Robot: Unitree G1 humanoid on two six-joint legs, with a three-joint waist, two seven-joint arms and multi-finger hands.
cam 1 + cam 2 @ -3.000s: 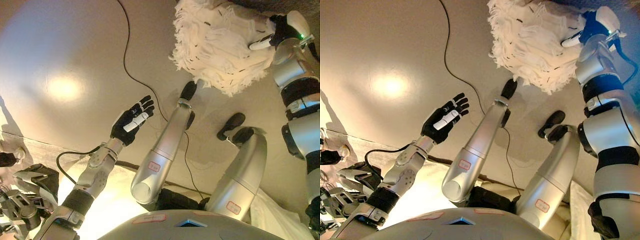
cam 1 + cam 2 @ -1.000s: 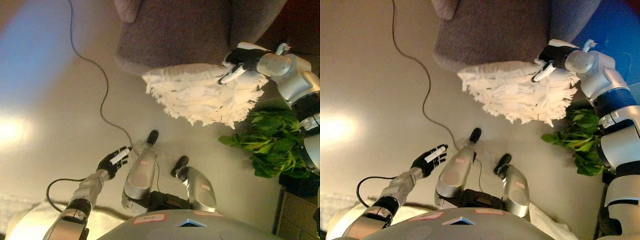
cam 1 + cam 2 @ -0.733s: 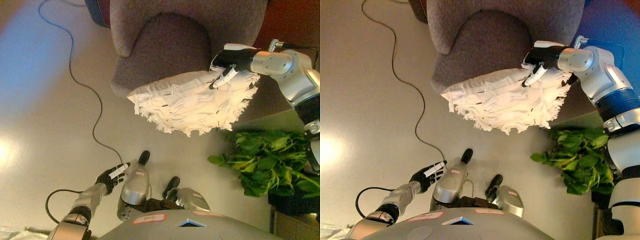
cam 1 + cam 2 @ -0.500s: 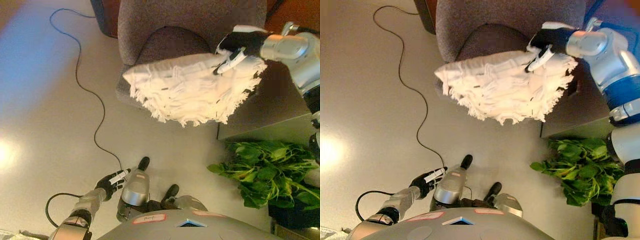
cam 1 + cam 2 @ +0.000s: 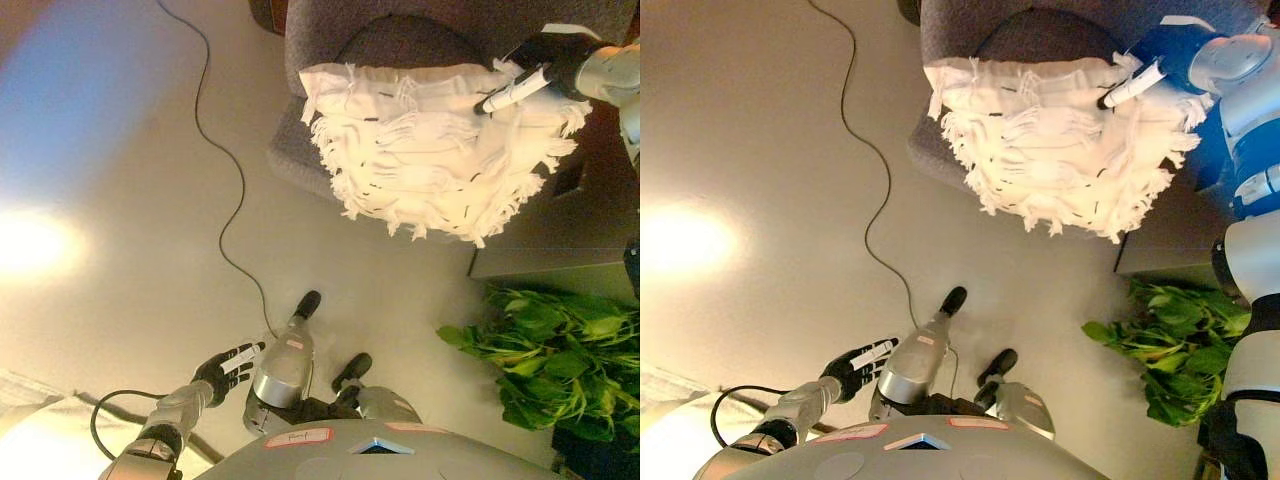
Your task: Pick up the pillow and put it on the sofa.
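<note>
A white fringed pillow (image 5: 440, 150) hangs in the air in front of the grey-brown sofa (image 5: 400, 40), covering part of its seat front. My right hand (image 5: 545, 65) is shut on the pillow's upper right corner, with one white-tipped finger lying across the cloth. My left hand (image 5: 228, 368) is low at the bottom left, over the floor, with fingers straight and nothing in it. The sofa seat (image 5: 1040, 35) shows just above the pillow's top edge.
A green leafy plant (image 5: 555, 365) stands at the lower right beside a dark low cabinet (image 5: 560, 230). A black cord (image 5: 225, 180) runs across the beige floor at the left.
The view has shifted. The pillow now hangs flatter against the sofa's front and further right, still in my right hand. My left hand stays low and open.
</note>
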